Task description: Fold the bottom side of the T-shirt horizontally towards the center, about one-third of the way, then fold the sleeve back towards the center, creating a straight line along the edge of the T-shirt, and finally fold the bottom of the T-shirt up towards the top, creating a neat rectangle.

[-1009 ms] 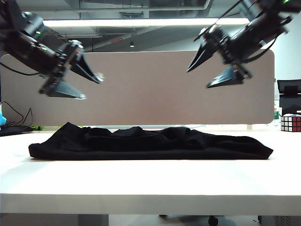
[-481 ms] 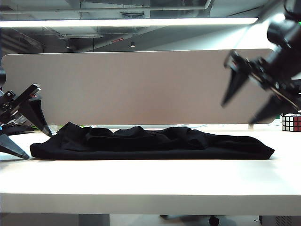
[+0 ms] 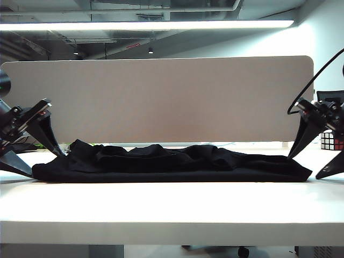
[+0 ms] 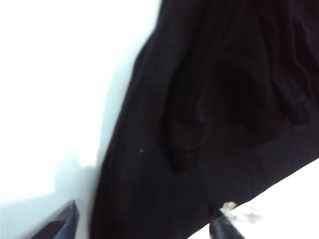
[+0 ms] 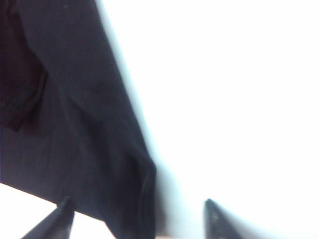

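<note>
The black T-shirt (image 3: 172, 164) lies on the white table (image 3: 172, 207) as a long, rumpled band running left to right. My left gripper (image 3: 45, 164) is open at the band's left end, one finger in front of it and one behind. In the left wrist view the fingertips (image 4: 66, 221) straddle the T-shirt (image 4: 199, 124), and a sleeve with a stitched cuff (image 4: 185, 152) lies folded on top. My right gripper (image 3: 304, 167) is open at the right end. Its fingertips (image 5: 213, 219) stand on either side of the T-shirt's corner (image 5: 142, 199). I cannot tell which edge is the bottom.
A Rubik's cube (image 3: 332, 140) stands at the back right, just behind the right gripper. A beige partition panel (image 3: 161, 97) runs along the table's far edge. Dark cables (image 3: 16, 141) lie at the back left. The table's front edge (image 3: 172, 228) is near the camera.
Both arms have dropped from high above the table and swung outward, the left to the shirt's left end, the right to its right end. The shirt has barely moved.
</note>
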Controlling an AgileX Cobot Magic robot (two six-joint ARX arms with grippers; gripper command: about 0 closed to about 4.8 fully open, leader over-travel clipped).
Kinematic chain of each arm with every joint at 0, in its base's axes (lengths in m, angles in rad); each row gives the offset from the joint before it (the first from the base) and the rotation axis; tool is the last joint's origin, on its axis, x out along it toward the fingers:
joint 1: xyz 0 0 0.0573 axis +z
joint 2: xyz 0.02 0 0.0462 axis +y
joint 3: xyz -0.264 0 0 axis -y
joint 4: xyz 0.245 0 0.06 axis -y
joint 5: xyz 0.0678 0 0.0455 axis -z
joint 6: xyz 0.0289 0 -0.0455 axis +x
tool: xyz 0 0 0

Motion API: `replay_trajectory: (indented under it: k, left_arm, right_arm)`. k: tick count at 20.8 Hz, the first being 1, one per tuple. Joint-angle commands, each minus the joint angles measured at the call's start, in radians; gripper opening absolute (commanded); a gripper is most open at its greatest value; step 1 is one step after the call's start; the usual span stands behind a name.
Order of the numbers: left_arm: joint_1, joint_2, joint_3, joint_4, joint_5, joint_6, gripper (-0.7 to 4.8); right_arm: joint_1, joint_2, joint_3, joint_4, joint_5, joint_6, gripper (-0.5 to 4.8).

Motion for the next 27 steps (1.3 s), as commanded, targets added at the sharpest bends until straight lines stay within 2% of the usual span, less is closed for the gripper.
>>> replay_trajectory:
  k: [1,4,5,6,7,8,9,10,11,14,17,19,22,25,27]
  left_arm:
    - [-0.025,0.001,-0.002,0.047,-0.019,-0.018,3.32]
    - [-0.052,0.001,-0.002,0.078,-0.043,-0.045,3.31]
    - [-0.059,0.001,-0.002,0.082,-0.043,-0.045,3.14]
    - [-0.074,0.001,-0.002,0.082,-0.045,-0.044,1.87]
    - [-0.08,0.001,-0.002,0.082,-0.045,-0.044,1.1]
    - [-0.089,0.002,-0.005,0.092,-0.051,-0.043,0.12]
    - [-0.094,0.002,-0.007,0.102,-0.051,-0.043,0.12]
    - [-0.101,0.003,-0.008,0.105,-0.051,-0.044,-0.07]
    - [-0.101,0.003,-0.009,0.105,-0.05,-0.044,-0.06]
    - [-0.098,-0.009,-0.009,0.015,-0.047,-0.035,-0.06]
    - [-0.081,-0.056,-0.044,-0.219,-0.076,0.064,-0.06]
    - [-0.066,-0.137,-0.126,-0.228,-0.061,0.048,-0.06]
    - [-0.06,-0.317,-0.24,-0.227,-0.048,0.023,-0.06]
    - [-0.064,-0.45,-0.27,-0.245,-0.037,0.018,-0.06]
    - [-0.063,-0.502,-0.269,-0.192,0.018,-0.024,-0.06]
  right_arm:
    - [0.044,0.019,-0.005,0.058,0.004,0.057,3.55]
    - [0.085,0.05,-0.005,0.109,-0.001,0.102,3.54]
    - [0.091,0.057,-0.005,0.122,-0.002,0.115,3.54]
    - [0.094,0.066,-0.005,0.136,-0.005,0.13,3.04]
    - [0.099,0.069,-0.005,0.143,-0.005,0.129,2.5]
    - [0.103,0.069,-0.005,0.147,-0.008,0.128,1.71]
    - [0.104,0.069,-0.005,0.15,-0.011,0.128,1.44]
    - [0.103,0.069,-0.005,0.153,-0.028,0.119,0.52]
    - [0.103,0.068,-0.005,0.153,-0.035,0.11,-0.03]
    - [0.101,0.048,-0.005,0.08,-0.117,0.07,-0.05]
    - [0.103,-0.054,-0.02,-0.132,-0.13,-0.064,-0.05]
    - [0.098,-0.182,-0.075,-0.166,-0.128,-0.077,-0.05]
    - [0.088,-0.4,-0.146,-0.168,-0.128,-0.017,-0.05]
    - [0.089,-0.531,-0.152,-0.204,-0.139,0.007,-0.05]
    - [0.089,-0.575,-0.151,-0.204,-0.141,0.024,-0.05]
